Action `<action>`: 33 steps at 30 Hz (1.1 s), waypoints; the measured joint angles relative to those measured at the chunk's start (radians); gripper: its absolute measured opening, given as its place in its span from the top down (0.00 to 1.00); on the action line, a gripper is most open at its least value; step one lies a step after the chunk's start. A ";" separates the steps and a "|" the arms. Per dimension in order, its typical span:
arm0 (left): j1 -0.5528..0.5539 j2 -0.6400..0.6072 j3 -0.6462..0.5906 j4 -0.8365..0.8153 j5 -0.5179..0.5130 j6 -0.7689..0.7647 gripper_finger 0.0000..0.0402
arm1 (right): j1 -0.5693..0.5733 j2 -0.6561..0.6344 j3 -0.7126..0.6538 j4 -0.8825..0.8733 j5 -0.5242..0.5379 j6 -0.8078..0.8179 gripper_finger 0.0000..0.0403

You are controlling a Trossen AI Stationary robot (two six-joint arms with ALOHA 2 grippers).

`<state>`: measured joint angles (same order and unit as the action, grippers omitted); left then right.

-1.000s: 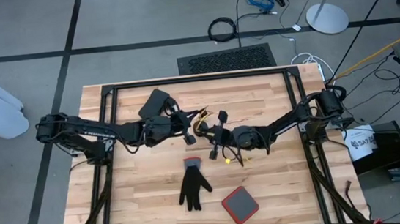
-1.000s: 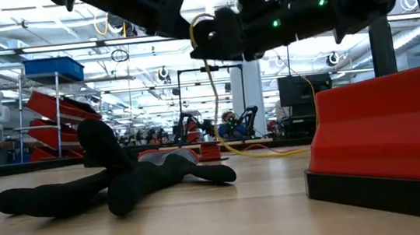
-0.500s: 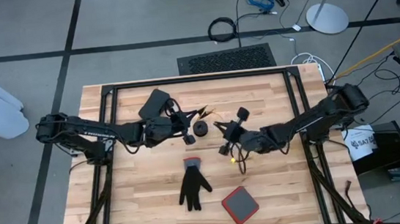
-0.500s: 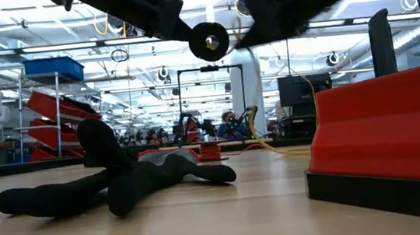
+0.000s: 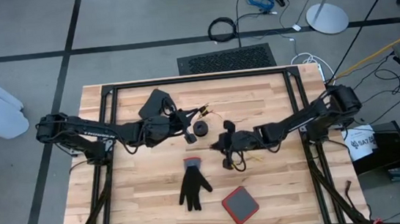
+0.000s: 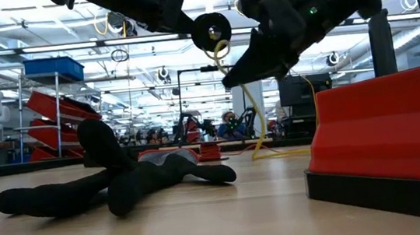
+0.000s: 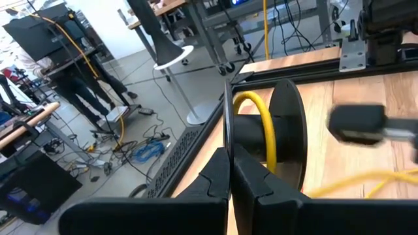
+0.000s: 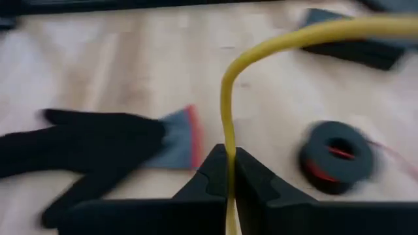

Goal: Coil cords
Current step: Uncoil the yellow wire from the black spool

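My left gripper [image 5: 189, 133] is shut on a small black spool [image 5: 200, 129] held above the table's middle, with yellow cord [image 7: 256, 111] wound on its hub. From the spool the cord [image 6: 250, 113] drops to the table. My right gripper [image 5: 224, 145], just right of the spool, is shut on this cord and tips down. A second black spool [image 8: 336, 156], with red wire, lies flat on the table. My left gripper pinches the rim of the spool's near flange [image 7: 228, 134] between its two fingers, coming nearly level from the table's left. The spool is lifted clear, its axis about level. My right gripper pinches the yellow cord [image 8: 226, 140] between its two fingers, slanting down from the table's right. The cord rises out of the fingers, then bends over sideways [image 8: 287, 39].
A black glove [image 5: 192, 186] with a grey and red cuff lies on the table nearer the front. Right of it lies a red block [image 5: 240, 204]. A dark flat pad [image 5: 156, 100] lies at the far left behind my left arm.
My right gripper has kept hold of the cord. It drew back from the spool toward the table's right edge, then moved down and toward the front, tipping its fingers downward. The cord now hangs from the spool in a loop. The spool has stayed in place.
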<state>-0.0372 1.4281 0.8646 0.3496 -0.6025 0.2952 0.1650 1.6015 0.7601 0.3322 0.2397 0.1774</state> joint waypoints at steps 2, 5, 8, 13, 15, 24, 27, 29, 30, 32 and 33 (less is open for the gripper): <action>0.000 0.000 0.000 0.000 0.000 0.003 1.00 | 0.000 0.006 0.000 -0.010 -0.048 0.003 1.00; 0.000 0.000 0.000 -0.005 0.000 0.006 1.00 | 0.000 0.006 0.000 -0.084 -0.088 0.043 0.99; 0.000 0.000 0.000 -0.022 0.000 0.005 1.00 | 0.000 0.005 0.000 -0.158 -0.139 0.079 0.97; 0.000 0.000 0.000 -0.026 0.000 0.001 1.00 | 0.011 0.005 0.000 -0.200 -0.187 0.107 0.90; 0.000 0.000 0.000 -0.026 0.000 0.001 1.00 | 0.018 0.005 0.000 -0.190 -0.185 0.106 0.85; 0.000 0.000 0.000 -0.027 0.000 0.001 1.00 | 0.020 -0.008 -0.001 -0.200 -0.133 0.115 0.61; 0.000 0.000 0.000 -0.031 0.001 0.000 1.00 | 0.027 -0.046 -0.001 -0.200 -0.134 0.114 0.57; 0.000 0.000 0.000 -0.030 0.006 0.000 1.00 | 0.029 -0.081 -0.001 -0.195 -0.113 0.100 0.55; 0.000 0.000 0.000 -0.029 0.006 0.000 1.00 | 0.031 -0.097 -0.001 -0.191 -0.086 0.093 0.54; 0.000 0.000 0.000 -0.027 0.007 -0.001 1.00 | 0.030 -0.127 -0.001 -0.174 -0.002 0.068 0.54; 0.000 0.000 0.000 -0.026 0.007 -0.002 1.00 | 0.030 -0.136 -0.001 -0.153 0.036 0.055 0.54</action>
<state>-0.0371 1.4281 0.8642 0.3240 -0.5957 0.2935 0.1946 1.4653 0.7589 0.1793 0.2760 0.2322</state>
